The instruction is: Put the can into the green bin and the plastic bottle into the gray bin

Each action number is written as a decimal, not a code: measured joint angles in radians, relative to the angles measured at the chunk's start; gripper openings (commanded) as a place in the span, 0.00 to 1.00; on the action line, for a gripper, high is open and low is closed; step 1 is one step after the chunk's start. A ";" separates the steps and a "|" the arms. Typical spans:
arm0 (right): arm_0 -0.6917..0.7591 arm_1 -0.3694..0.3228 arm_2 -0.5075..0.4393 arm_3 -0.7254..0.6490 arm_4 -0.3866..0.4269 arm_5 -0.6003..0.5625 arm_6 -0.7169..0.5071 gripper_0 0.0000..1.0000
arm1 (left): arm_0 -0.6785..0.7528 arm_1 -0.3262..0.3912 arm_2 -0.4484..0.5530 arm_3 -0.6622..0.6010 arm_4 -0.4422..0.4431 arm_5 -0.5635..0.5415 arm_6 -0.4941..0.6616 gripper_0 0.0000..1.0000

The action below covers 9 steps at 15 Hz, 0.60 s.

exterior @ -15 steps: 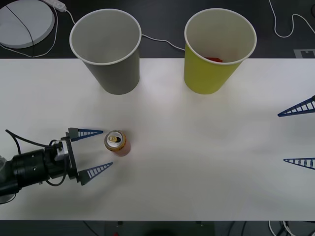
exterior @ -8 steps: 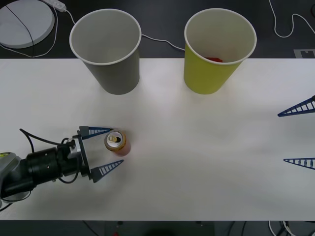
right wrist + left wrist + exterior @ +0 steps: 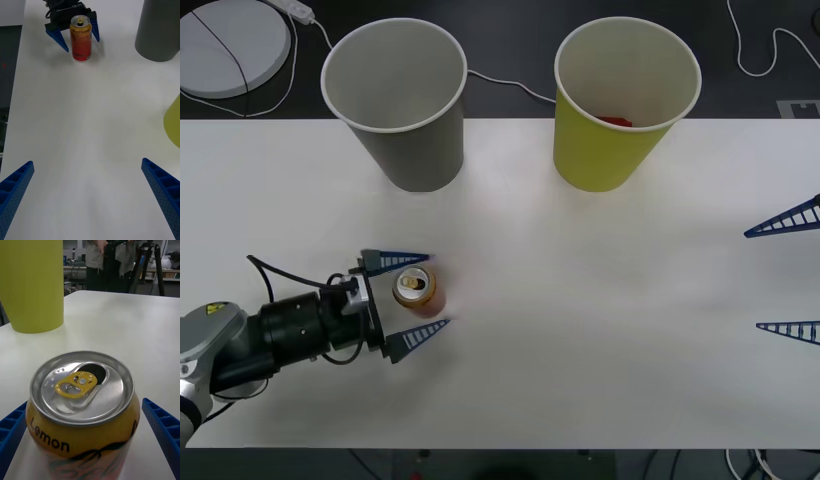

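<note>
White desk (image 3: pixel 600 300) carries a large gray cup-shaped bin (image 3: pixel 402 110) and a large yellow-green cup-shaped bin (image 3: pixel 620 110) along its far edge, the gray one leftward. The left gripper (image 3: pixel 416 298) lies low near the front-left corner, blue ribbed fingers (image 3: pixel 418 336) spread wide on either side of the small gold and orange-red can (image 3: pixel 418 291), upright, not clamped. The right gripper (image 3: pixel 786 273) waits open at the right edge.

can (image 3: pixel 418 290) between spread left hand (image 3: pixel 410 298) fingers, open table (image 3: pixel 600 300) rightward
</note>
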 measured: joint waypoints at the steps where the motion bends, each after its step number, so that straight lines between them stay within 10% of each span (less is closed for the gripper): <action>1: 0.000 0.000 0.000 0.000 0.000 0.000 0.000 1.00 | -0.002 -0.005 0.000 0.000 -0.001 0.004 0.001 1.00; 7: 0.000 0.000 0.000 0.000 0.000 0.000 0.000 1.00 | -0.005 -0.023 0.000 0.000 -0.012 0.016 0.003 1.00; 8: 0.000 0.000 0.000 0.000 0.000 0.000 0.000 1.00 | -0.006 -0.023 0.000 0.000 -0.013 0.016 0.004 0.85; 9: 0.000 0.000 0.000 0.000 0.000 0.000 0.000 1.00 | -0.006 -0.023 0.000 0.000 -0.014 0.016 0.005 0.20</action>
